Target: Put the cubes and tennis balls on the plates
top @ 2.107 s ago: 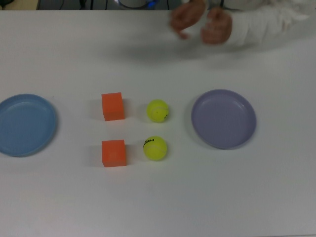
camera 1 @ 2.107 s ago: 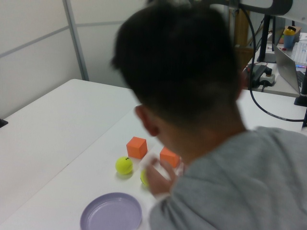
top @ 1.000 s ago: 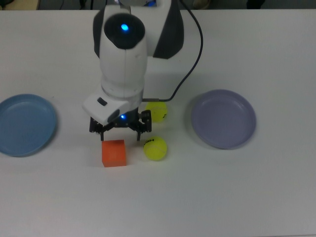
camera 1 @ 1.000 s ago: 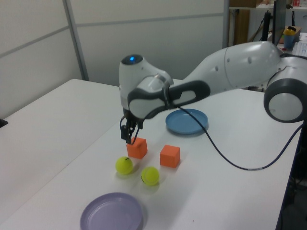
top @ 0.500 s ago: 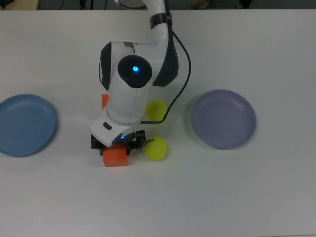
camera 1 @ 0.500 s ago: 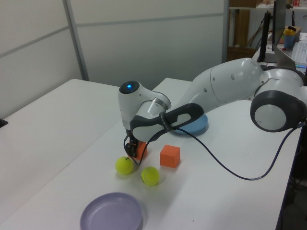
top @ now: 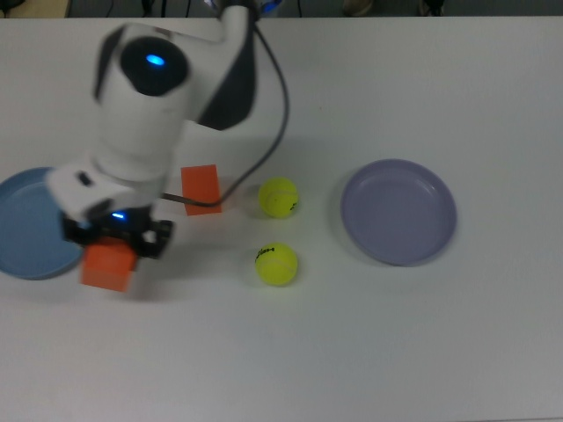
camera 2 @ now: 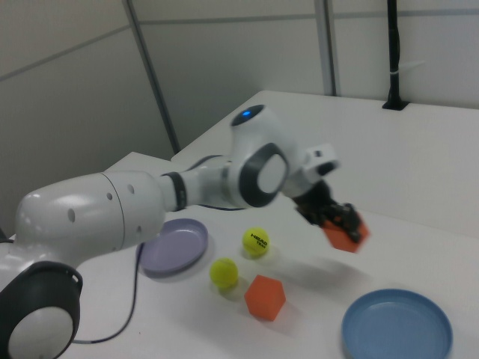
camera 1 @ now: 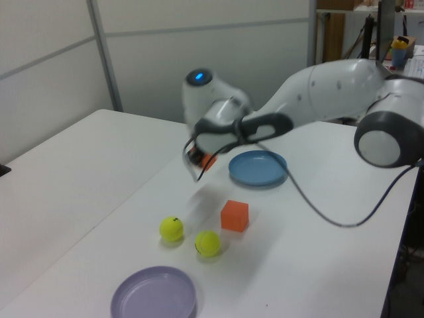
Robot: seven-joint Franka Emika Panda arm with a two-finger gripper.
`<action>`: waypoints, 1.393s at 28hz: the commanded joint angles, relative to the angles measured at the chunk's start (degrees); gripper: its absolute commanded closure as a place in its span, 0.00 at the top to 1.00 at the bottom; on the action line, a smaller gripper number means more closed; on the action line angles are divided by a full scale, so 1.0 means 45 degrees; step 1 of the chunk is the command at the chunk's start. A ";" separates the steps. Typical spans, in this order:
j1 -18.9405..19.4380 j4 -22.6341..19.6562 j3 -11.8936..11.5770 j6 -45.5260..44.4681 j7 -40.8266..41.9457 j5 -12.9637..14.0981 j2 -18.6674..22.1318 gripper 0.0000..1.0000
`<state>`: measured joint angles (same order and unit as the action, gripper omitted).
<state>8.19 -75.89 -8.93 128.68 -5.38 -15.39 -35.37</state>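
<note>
One orange cube is held up off the desk by the pincer, seemingly beside the blue plate. The other cube is left down.

Count on the white table:
- 2 solid orange matte cubes: one held up off the table in the gripper, one resting on the table.
- 2 fuzzy yellow-green tennis balls: one nearer the top view's upper edge, one below it in the same view.
- 2 round shallow plastic plates: one light blue plate, one lavender-purple plate.
- 1 white robot arm with 1 two-finger gripper.

Six task items in all.
</note>
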 commanded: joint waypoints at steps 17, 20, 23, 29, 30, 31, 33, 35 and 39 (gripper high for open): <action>-0.1937 -0.0578 -0.0282 -0.0195 0.1605 -0.0095 0.0203 1.00; -0.1898 -0.0558 -0.0243 -0.0897 0.1995 0.0138 0.0515 1.00; -0.1684 -0.0539 0.0010 -0.2419 0.2600 0.0646 0.1218 1.00; -0.0883 -0.0539 0.1025 -0.5973 0.2915 0.0570 0.2059 1.00; -0.0766 -0.0539 0.1220 -0.6461 0.2915 0.0550 0.2079 1.00; -0.0533 -0.0558 0.1454 -0.7259 0.2876 0.0550 0.2060 1.00; -0.0278 -0.0597 0.1573 -0.7889 0.2856 0.0472 0.2021 1.00; 0.0054 -0.0675 0.1613 -0.8261 0.2798 0.0413 0.1981 1.00; 0.0699 -0.1046 0.1613 -0.8478 0.2623 0.0393 0.1767 1.00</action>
<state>9.27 -77.70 -1.31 91.28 6.43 -13.08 -27.03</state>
